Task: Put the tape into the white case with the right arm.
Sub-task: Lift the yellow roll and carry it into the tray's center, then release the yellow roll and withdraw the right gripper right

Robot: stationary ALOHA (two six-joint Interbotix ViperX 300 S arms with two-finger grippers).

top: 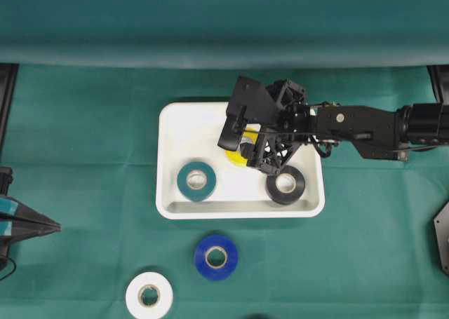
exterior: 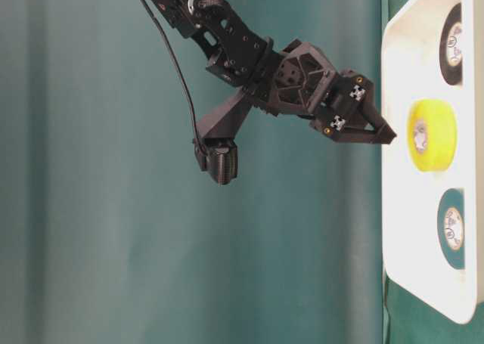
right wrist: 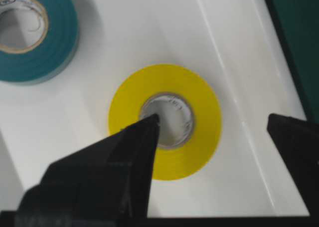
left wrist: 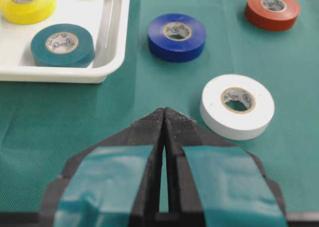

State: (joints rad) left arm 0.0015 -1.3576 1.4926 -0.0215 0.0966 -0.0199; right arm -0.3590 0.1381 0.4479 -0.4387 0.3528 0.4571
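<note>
A: How is the all-black jointed right arm (top: pixel 365 128) posed?

B: It reaches in from the right of the overhead view, over the shallow glossy white rectangular plastic case (top: pixel 172 133), wrist angled down, with the right tool (right wrist: pixel 214 132) above the yellow roll of tape (right wrist: pixel 165 121).

A: Is that tool gripping anything?

B: No. Its two pointed fingers stand wide apart and hold nothing. In the wrist view one tip sits over the roll's core and the other is off to the right.

A: Where does the yellow roll lie?

B: Flat in the case, beside a teal roll (top: pixel 196 181) and a black roll (top: pixel 285 184). From overhead the tool covers most of it.

A: Anything else hard to see?

B: The left tool (left wrist: pixel 164 118), patched with light-blue tape, rests at the left edge with its fingers pressed together, empty. A blue roll (top: pixel 216 256) and a white roll (top: pixel 149 295) lie on the green worktop (top: pixel 84 137) near it; a red roll (left wrist: pixel 272 8) shows only in the left wrist view.
</note>
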